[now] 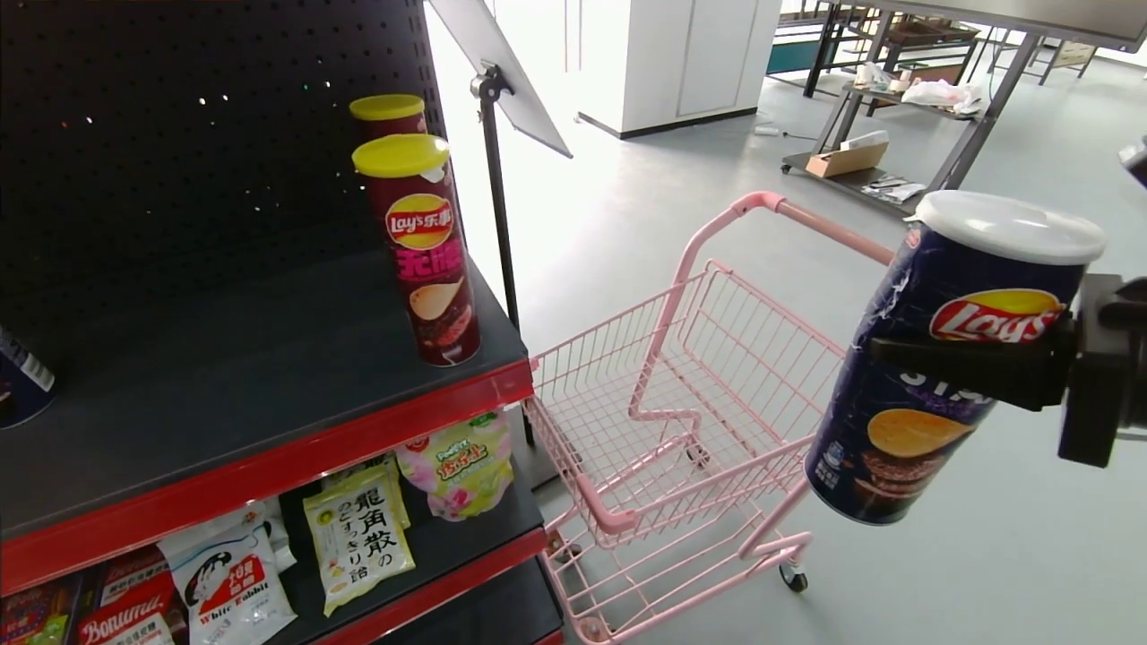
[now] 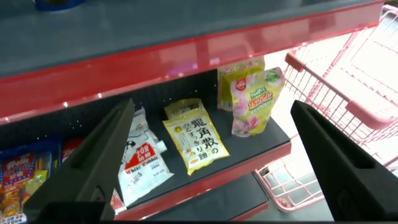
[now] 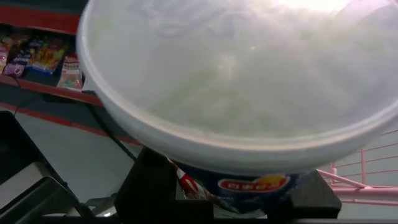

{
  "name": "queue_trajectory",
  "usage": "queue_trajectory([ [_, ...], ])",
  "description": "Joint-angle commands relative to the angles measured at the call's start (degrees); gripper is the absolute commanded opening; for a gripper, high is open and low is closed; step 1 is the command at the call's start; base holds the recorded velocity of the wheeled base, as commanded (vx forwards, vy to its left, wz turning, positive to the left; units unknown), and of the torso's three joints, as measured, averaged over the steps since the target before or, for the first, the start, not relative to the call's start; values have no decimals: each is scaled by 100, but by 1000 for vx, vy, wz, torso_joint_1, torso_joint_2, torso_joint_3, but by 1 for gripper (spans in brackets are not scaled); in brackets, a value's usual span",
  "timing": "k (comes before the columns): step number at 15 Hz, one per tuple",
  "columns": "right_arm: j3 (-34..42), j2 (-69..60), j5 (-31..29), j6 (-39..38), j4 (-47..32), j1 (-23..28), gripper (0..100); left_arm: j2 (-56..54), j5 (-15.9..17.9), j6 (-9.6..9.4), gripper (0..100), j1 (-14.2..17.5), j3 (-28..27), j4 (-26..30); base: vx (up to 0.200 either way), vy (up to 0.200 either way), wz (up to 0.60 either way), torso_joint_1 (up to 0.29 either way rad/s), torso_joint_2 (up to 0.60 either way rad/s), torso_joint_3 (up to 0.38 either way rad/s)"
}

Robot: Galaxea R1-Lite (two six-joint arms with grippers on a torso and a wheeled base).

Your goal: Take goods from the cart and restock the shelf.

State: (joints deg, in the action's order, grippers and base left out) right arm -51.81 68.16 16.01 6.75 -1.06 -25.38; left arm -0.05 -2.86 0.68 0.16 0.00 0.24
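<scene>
Right gripper (image 1: 986, 369): clamped tight round the middle of the blue chip can (image 1: 905, 448)
Blue chip can: up in the air, tilted, white lid (image 3: 236, 81) on, just off the cart's right rim
Left gripper (image 2: 212, 109): fingers spread wide, facing the snack bags (image 2: 196, 143) on the lower board
Cart (image 1: 681, 358): pink, right beside the shelf's right end
Shelf (image 1: 224, 376): two maroon cans (image 1: 421, 260), yellow lids, upright at the top board's right edge
</scene>
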Motion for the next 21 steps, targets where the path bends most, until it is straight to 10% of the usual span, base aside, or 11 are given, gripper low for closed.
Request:
queue_trajectory([
  [1, -31, 163, -1, 1, 1, -2, 0, 5, -4, 2, 100, 2, 0, 2, 0, 0, 0, 207, -510, -320],
  [11, -40, 215, -27, 1, -8, -2, 0, 5, 5, -7, 100, 2, 0, 2, -160, 0, 0, 26, -52, -36],
  [21, -5, 242, -27, -7, -8, -2, 0, 5, -4, 2, 100, 2, 0, 2, 0, 0, 600, 2, 0, 1],
])
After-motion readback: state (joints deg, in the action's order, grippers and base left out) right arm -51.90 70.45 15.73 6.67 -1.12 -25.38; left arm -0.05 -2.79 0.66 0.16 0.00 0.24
